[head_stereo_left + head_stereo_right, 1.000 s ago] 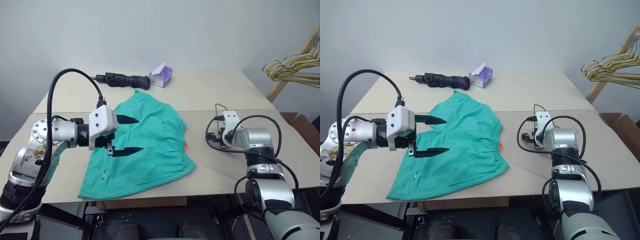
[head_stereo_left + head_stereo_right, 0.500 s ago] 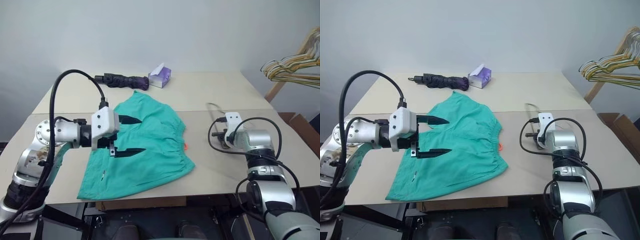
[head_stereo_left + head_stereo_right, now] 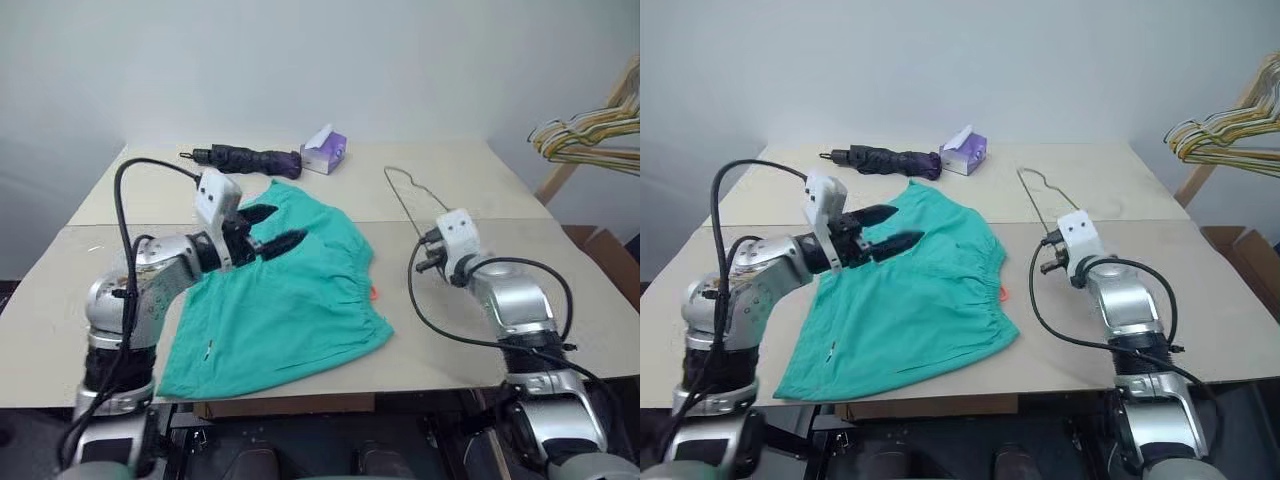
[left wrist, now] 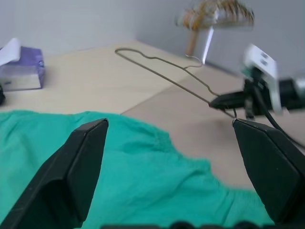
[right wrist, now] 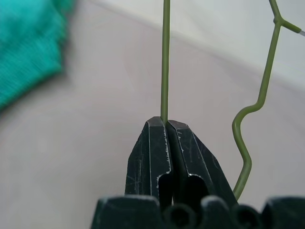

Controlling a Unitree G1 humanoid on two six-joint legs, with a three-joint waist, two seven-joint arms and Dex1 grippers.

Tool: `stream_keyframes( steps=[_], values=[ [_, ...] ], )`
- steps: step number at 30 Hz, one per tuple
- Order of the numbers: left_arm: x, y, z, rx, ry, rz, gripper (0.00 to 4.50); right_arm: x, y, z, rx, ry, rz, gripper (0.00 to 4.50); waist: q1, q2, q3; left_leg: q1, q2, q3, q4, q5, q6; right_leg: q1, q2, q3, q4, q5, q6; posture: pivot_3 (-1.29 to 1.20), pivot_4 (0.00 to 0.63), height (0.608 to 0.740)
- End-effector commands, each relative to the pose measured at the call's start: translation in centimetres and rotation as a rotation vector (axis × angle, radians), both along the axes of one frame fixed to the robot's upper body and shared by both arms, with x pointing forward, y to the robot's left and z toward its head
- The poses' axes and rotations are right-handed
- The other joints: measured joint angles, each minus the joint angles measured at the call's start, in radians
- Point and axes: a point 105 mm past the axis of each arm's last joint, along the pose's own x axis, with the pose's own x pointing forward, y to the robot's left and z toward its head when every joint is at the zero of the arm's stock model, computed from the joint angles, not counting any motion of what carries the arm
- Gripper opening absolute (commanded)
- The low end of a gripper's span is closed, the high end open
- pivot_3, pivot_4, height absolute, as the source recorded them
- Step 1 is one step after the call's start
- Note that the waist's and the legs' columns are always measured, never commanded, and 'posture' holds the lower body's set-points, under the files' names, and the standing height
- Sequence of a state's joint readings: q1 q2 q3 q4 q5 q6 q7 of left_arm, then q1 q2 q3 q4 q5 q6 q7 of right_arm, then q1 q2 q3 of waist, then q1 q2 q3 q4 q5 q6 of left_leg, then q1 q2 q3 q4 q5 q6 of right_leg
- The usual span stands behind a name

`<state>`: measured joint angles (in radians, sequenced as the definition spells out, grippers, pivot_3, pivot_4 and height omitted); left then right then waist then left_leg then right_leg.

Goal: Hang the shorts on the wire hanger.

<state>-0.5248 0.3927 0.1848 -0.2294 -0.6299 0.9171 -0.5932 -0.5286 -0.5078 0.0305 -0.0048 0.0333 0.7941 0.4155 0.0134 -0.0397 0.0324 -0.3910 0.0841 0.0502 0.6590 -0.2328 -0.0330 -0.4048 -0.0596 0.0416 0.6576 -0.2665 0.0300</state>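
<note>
Now my right hand [image 5: 166,125] clenched on the wire hanger [image 3: 408,205], lifted off the desk [image 3: 470,170], my left hand [image 3: 275,228] spread wide above the shorts [image 3: 290,300]

wire hanger [image 5: 165,57] cropped, coloured hangers [image 3: 590,135] cut off

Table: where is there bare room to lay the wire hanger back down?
The table is bare between the shorts and its right edge, around the right pincer holding the wire hanger. The back is crowded near the umbrella and tissue box.
</note>
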Motion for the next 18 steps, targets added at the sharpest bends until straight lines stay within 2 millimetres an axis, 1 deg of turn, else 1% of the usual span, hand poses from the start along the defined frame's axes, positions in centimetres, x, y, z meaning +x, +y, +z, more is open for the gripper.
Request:
stream_keyframes(
  steps=[1, 5, 7, 10, 14, 18],
  values=[
    [0.1, -0.5, 2.0, -0.244, 0.041, 0.016, 4.50, -1.8, 3.5, 4.4, -0.033, -0.208, 0.247, 0.02, -0.001, 0.000, 0.000, 0.000, 0.000, 0.000, 0.000, 0.000, 0.000, 0.000, 0.000, 0.000, 0.000, 0.000, 0.000, 0.10, 0.000, 0.740],
    [0.8, -0.8, 3.4, -0.520, 0.094, 0.049, 4.50, -4.5, 6.6, 6.6, -0.016, -0.341, 0.456, 0.02, -0.003, 0.000, 0.000, 0.001, 0.000, -0.001, 0.001, 0.000, 0.000, 0.001, 0.000, 0.000, 0.000, 0.000, 0.000, 0.09, 0.000, 0.740],
    [1.0, -0.9, 3.8, -0.599, 0.101, 0.051, 4.50, -5.4, 7.5, 6.9, -0.013, -0.368, 0.522, 0.02, -0.001, 0.000, 0.000, 0.001, 0.000, -0.001, 0.001, 0.000, 0.000, 0.002, 0.000, 0.000, 0.000, 0.000, 0.000, 0.09, 0.000, 0.740],
    [0.5, -1.1, 4.6, -0.649, 0.089, 0.013, 4.50, -6.3, 8.4, 7.1, -0.012, -0.388, 0.584, 0.02, 0.000, -0.001, 0.000, 0.002, -0.001, -0.001, 0.001, 0.000, 0.000, 0.003, 0.000, 0.000, 0.000, 0.000, 0.000, 0.09, 0.000, 0.740],
    [0.8, -0.4, 5.5, -0.756, 0.097, 0.022, 4.50, -7.1, 9.3, 7.1, -0.007, -0.421, 0.645, 0.02, 0.003, -0.001, 0.000, 0.002, -0.001, -0.001, 0.001, 0.000, 0.000, 0.003, 0.000, 0.000, -0.001, 0.000, 0.000, 0.09, 0.000, 0.740],
    [0.9, -0.3, 5.8, -0.755, 0.085, 0.025, 4.50, -7.6, 10.0, 6.9, -0.010, -0.429, 0.685, 0.02, 0.005, -0.001, 0.000, 0.002, -0.001, -0.001, 0.001, 0.000, 0.000, 0.003, 0.000, -0.001, -0.001, 0.001, 0.000, 0.09, 0.000, 0.740]
  ],
)
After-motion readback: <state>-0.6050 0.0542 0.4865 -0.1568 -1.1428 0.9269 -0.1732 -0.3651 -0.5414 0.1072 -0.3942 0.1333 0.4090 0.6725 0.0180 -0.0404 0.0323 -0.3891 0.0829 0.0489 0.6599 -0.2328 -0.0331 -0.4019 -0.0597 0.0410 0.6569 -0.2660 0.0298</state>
